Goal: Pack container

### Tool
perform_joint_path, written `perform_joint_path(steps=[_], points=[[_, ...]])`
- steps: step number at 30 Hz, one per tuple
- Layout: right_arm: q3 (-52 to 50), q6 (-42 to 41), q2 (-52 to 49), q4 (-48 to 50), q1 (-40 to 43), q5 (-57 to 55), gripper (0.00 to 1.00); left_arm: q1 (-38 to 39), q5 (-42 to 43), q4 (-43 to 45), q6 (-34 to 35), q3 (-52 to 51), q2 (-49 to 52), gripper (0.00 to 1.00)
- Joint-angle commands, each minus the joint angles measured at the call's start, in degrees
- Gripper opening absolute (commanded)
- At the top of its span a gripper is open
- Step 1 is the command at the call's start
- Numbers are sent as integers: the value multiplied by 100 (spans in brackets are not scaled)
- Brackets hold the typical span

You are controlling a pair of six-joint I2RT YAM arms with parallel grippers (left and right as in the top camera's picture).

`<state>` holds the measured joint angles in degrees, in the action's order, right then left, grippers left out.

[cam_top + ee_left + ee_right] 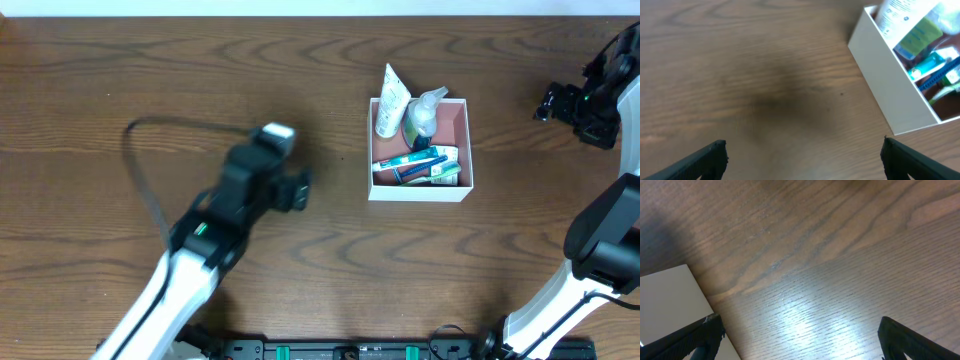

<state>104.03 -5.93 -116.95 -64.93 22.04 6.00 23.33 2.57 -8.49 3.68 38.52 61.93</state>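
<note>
The container (466,150) is a square white-walled box with a dusty-pink inside, right of the table's middle. It holds a white tube (393,100), a clear bottle (424,112), and blue and green toiletry packets (420,164). It also shows at the upper right of the left wrist view (890,85), and its white corner shows in the right wrist view (667,300). My left gripper (298,189) is open and empty over bare wood, left of the box (802,150). My right gripper (548,103) is open and empty at the far right (797,335).
A black cable (140,170) loops through the air from the left arm. The right arm's white forearm is at the right edge. The table's far edge (320,12) meets a white wall.
</note>
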Motion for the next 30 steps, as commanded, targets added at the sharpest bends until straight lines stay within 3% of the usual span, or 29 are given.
perform_joint_path(steps=[1, 6, 13, 30], points=[[4, -87, 68, 0, -31, 24, 99, -507, 621, 417, 160, -852, -892, 98], [4, -87, 68, 0, -28, 24, 99, -1126, 949, 922, 214, -2031, -2286, 98], [4, -87, 68, -2, -31, 24, 99, -1696, 946, 951, 393, -2981, -3991, 98], [4, -87, 68, 0, -31, 22, 99, -2463, 944, 855, 391, -3773, -5869, 98]])
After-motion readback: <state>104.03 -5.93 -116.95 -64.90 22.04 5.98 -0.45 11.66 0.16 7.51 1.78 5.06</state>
